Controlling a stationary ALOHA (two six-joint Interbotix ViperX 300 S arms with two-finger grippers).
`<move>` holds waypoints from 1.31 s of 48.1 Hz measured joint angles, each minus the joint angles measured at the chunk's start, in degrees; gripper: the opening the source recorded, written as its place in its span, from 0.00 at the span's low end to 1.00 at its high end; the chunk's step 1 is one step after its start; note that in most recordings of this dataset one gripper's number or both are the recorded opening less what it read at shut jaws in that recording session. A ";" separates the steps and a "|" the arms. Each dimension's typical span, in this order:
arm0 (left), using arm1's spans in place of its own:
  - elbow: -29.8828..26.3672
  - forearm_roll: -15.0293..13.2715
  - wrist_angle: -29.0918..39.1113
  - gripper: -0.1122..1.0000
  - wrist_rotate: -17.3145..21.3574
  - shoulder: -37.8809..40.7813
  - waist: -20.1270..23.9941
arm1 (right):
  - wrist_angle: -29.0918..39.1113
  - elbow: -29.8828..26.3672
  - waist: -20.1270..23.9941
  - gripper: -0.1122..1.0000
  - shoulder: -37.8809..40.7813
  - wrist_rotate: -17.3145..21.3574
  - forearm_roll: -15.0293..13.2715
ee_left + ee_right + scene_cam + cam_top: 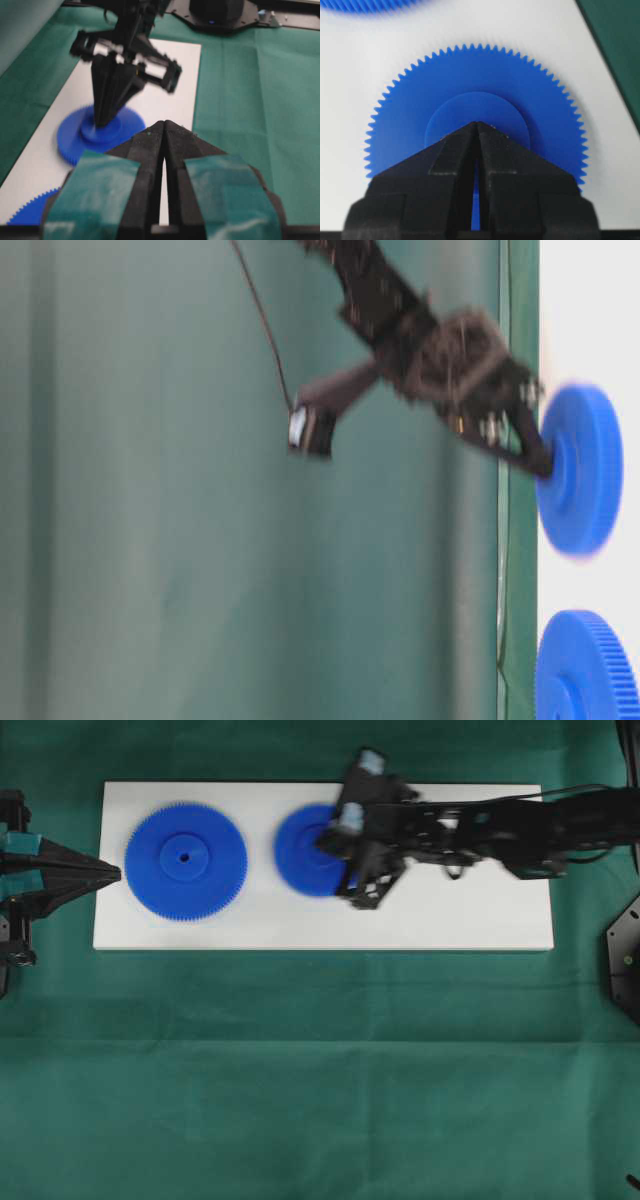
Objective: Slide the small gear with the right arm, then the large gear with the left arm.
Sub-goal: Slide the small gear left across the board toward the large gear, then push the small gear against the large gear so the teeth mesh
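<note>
- Left gripper: fingers pressed together to a point, holding nothing, poised at the left short edge of the white board, just beside the rim of the large gear; teal tape bands wrap the fingers.
- Large gear: lies flat on the left part of the board, teeth close to the board's left edge, bare board in front of and behind it.
- Small gear: lies flat near mid-board, close to the large gear with a narrow strip of board between them; a long stretch of bare board extends to its right.
- Right gripper: jaws nearly closed with only a slit between them, tips pressing down on the small gear's raised hub; the right arm reaches in from the right, wrist angled downward.
- Green cloth: surrounds the board on all sides.
</note>
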 measured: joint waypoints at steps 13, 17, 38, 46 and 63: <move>0.35 0.00 0.09 0.10 -0.26 0.00 0.00 | 2.72 -9.58 2.81 0.55 5.45 -0.09 -1.32; 0.70 0.00 0.09 0.10 -0.26 -0.09 0.00 | 3.34 -10.28 3.08 0.55 5.63 -0.09 -1.58; 0.97 0.00 0.35 0.10 -0.26 -0.18 0.00 | 3.69 -10.55 3.08 0.55 5.71 -0.09 -1.76; 0.88 0.00 0.35 0.10 -0.26 -0.18 0.00 | 3.69 -10.55 3.08 0.55 5.71 -0.09 -1.76; 1.14 0.00 0.35 0.10 -2.90 -0.18 0.00 | 4.31 -10.37 3.60 0.55 3.34 -0.09 -2.37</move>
